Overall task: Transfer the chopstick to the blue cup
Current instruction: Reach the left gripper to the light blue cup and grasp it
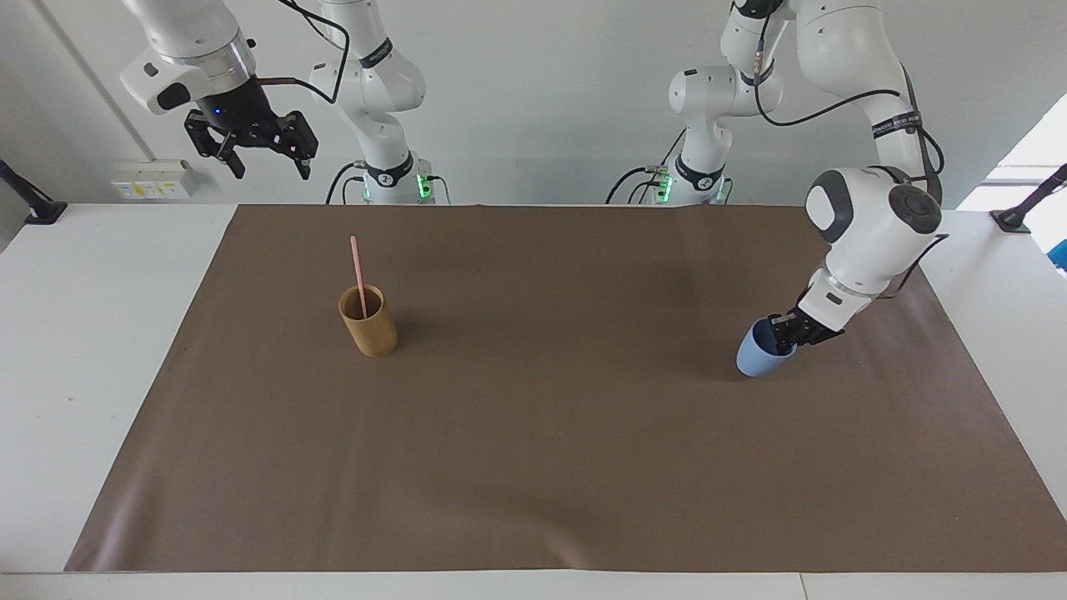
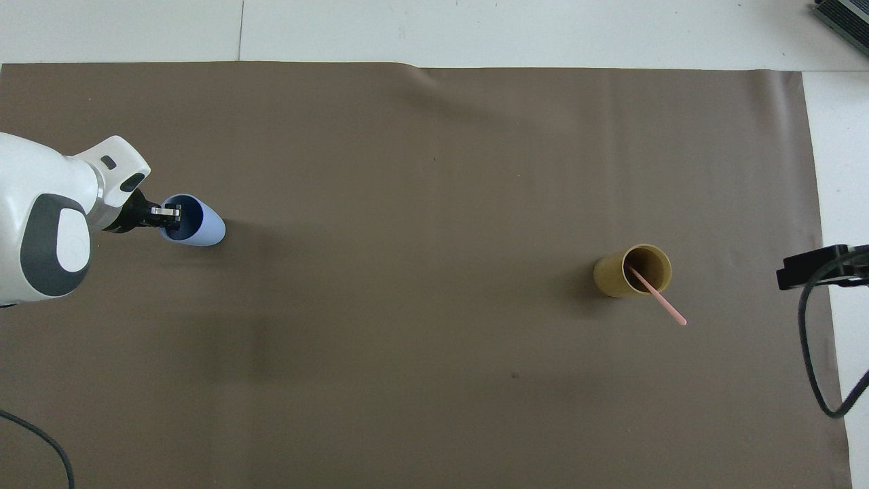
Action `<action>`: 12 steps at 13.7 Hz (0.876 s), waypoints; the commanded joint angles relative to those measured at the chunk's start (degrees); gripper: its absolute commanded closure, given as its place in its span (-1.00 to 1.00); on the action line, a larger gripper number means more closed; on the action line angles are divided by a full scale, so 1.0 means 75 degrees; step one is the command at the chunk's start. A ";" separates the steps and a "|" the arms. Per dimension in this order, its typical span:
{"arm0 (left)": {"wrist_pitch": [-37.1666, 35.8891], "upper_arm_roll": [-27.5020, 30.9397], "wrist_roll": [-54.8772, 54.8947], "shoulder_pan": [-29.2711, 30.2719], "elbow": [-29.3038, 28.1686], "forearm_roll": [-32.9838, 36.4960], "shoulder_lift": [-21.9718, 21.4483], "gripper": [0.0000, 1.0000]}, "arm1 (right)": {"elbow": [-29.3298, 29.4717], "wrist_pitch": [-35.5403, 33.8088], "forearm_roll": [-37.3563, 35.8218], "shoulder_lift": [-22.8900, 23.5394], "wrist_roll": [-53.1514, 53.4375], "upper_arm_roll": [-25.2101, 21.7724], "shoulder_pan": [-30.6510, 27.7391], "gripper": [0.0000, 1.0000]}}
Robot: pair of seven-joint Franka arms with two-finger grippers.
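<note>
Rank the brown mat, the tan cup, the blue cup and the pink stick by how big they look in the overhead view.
1. Brown mat, by far the largest.
2. Tan cup.
3. Blue cup, a little smaller than the tan one.
4. Chopstick: about as long as the cups look, but much the thinnest; part is hidden inside the tan cup.

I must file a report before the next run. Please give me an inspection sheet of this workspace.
Surface: brown mat on a white table.
Job's things: chopstick stands in the tan cup; blue cup upright, toward the left arm's end.
Clutter: nothing seen.
Pincers: left pincer shut on the blue cup's rim; right pincer open, waiting raised.
Cables: black cables along both arms.
Surroundings: white wall, wall sockets.
</note>
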 commanded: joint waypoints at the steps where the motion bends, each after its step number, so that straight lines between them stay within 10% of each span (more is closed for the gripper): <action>1: 0.0035 0.0102 -0.1197 -0.0965 -0.0079 -0.0080 -0.0145 1.00 | -0.0190 -0.0057 0.0072 -0.0187 -0.0109 0.0006 -0.0073 -1.00; 12: 0.1312 0.0102 -0.5289 -0.4775 -0.0559 -0.0068 0.0019 1.00 | -0.0166 -0.0045 0.0107 -0.0187 -0.0097 0.0007 -0.0061 -1.00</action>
